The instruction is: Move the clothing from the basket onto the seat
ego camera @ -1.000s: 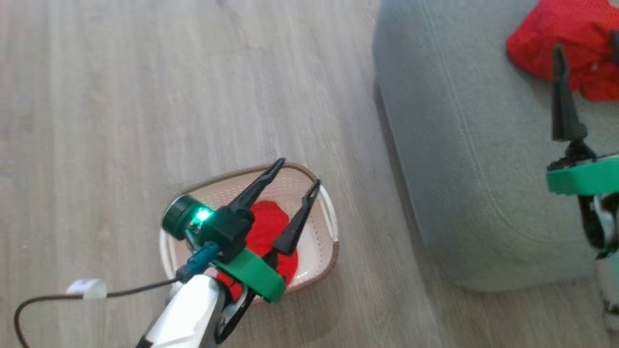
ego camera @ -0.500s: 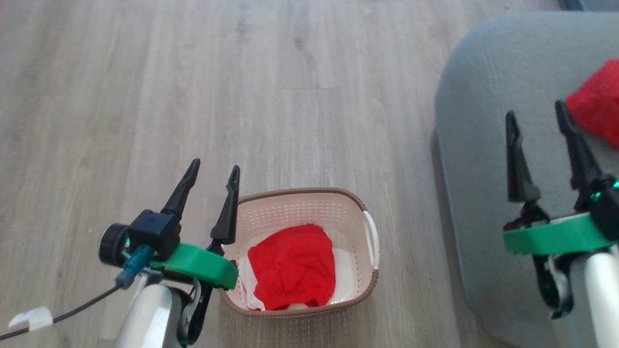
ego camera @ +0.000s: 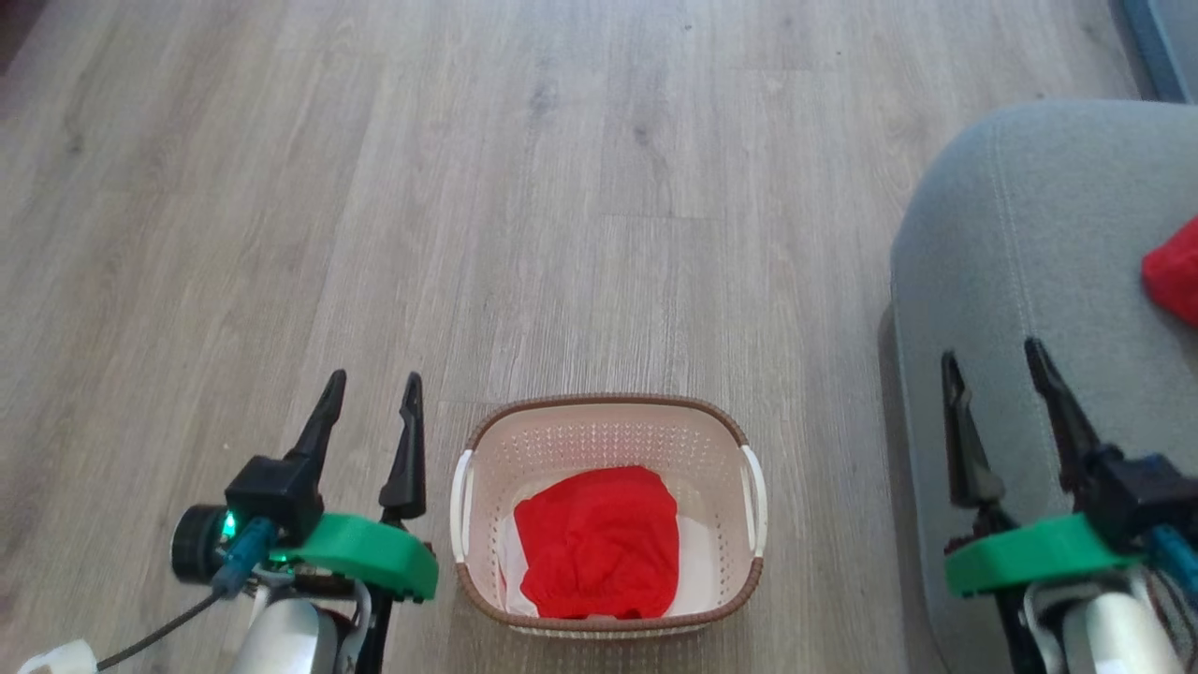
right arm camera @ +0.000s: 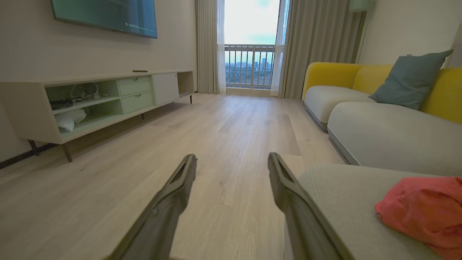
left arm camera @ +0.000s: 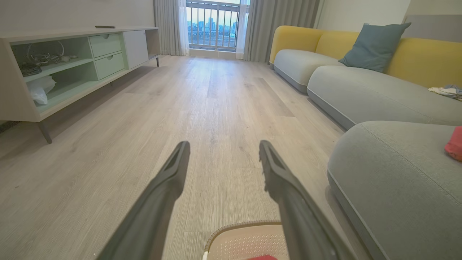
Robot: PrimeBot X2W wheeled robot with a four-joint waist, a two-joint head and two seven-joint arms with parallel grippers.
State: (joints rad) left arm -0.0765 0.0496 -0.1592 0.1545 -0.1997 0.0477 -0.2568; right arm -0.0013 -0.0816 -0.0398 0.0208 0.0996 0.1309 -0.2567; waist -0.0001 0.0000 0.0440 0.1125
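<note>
A cream basket (ego camera: 608,431) with a brown rim stands on the floor at the bottom centre of the head view, and its rim (left arm camera: 245,225) peeks in at the bottom of the left wrist view. Red clothing (ego camera: 599,543) lies inside it on a bit of white cloth. Another red piece (ego camera: 1175,276) (right arm camera: 420,213) rests on the grey-green seat (ego camera: 1048,281) (left arm camera: 393,173) at the right. My left gripper (ego camera: 370,379) is open and empty, left of the basket. My right gripper (ego camera: 992,351) is open and empty above the seat's near left edge.
Pale wood floor (ego camera: 468,187) stretches ahead. A low media cabinet (right arm camera: 97,97) lines the left wall. A yellow-backed sofa (right arm camera: 382,119) with a teal cushion (right arm camera: 408,81) runs along the right, toward a balcony door (right arm camera: 249,65).
The head camera has swung, so the basket now sits centred and the seat lies far right. My left gripper, over the basket a second ago, now stands to its left. Both grippers stay open.
</note>
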